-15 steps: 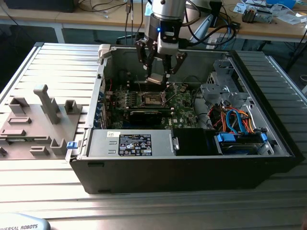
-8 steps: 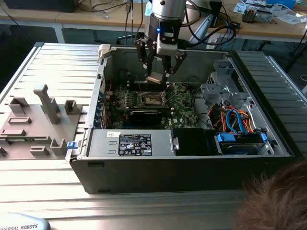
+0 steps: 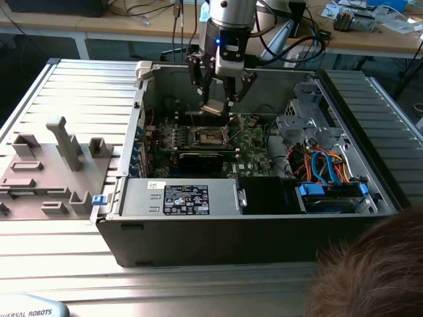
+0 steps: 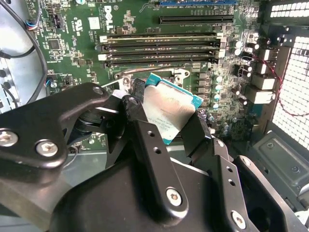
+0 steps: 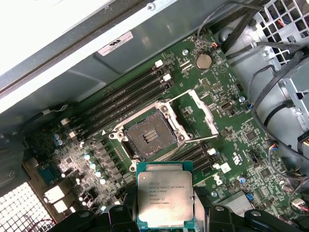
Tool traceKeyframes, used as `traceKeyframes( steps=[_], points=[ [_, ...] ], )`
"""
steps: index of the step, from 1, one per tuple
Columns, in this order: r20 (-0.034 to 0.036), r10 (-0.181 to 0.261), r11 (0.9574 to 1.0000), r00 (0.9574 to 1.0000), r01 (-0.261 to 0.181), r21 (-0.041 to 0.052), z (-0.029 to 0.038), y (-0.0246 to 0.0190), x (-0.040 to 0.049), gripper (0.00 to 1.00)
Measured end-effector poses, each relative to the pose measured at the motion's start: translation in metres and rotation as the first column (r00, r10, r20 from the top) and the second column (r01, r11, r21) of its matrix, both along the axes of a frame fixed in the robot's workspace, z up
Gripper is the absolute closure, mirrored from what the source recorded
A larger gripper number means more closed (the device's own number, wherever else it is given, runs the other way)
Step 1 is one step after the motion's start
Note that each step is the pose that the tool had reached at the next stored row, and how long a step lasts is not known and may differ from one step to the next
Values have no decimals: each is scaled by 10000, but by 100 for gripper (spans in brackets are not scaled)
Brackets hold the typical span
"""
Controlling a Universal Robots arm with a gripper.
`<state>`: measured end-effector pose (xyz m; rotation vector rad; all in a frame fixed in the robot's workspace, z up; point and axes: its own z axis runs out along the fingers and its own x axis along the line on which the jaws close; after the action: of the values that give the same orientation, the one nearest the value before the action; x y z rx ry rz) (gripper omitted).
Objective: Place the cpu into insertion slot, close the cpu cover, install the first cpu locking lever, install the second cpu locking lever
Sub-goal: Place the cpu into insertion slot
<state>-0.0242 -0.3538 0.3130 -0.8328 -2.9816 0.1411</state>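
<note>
My gripper [image 3: 217, 104] hangs inside the open computer case, shut on the cpu [image 3: 213, 109], a flat silver-topped square with a green edge. Both wrist views show the cpu [image 4: 169, 108] [image 5: 165, 199] pinched by its sides between the black fingers [image 4: 134, 111]. The chip is held in the air, tilted, above and slightly behind the insertion slot [image 3: 210, 137]. That insertion slot [image 5: 147, 137] is a dark square socket with a silver rim on the green board, and nothing lies in it. The cpu cover [image 5: 202, 112] stands flipped open beside the socket.
A long black card [image 3: 198, 160] lies just in front of the socket. Memory slots [image 5: 120, 99] run along one side. Cables and a drive cage [image 3: 317, 162] sit at the exterior view's right. A grey fixture [image 3: 53, 165] lies left. A person's head [image 3: 370, 271] is at the front right.
</note>
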Motion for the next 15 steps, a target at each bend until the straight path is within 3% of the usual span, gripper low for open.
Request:
traceKeyframes(
  steps=[15],
  points=[
    [0,-165,9999,9999,165,0,-8,0,0,45]
  ],
)
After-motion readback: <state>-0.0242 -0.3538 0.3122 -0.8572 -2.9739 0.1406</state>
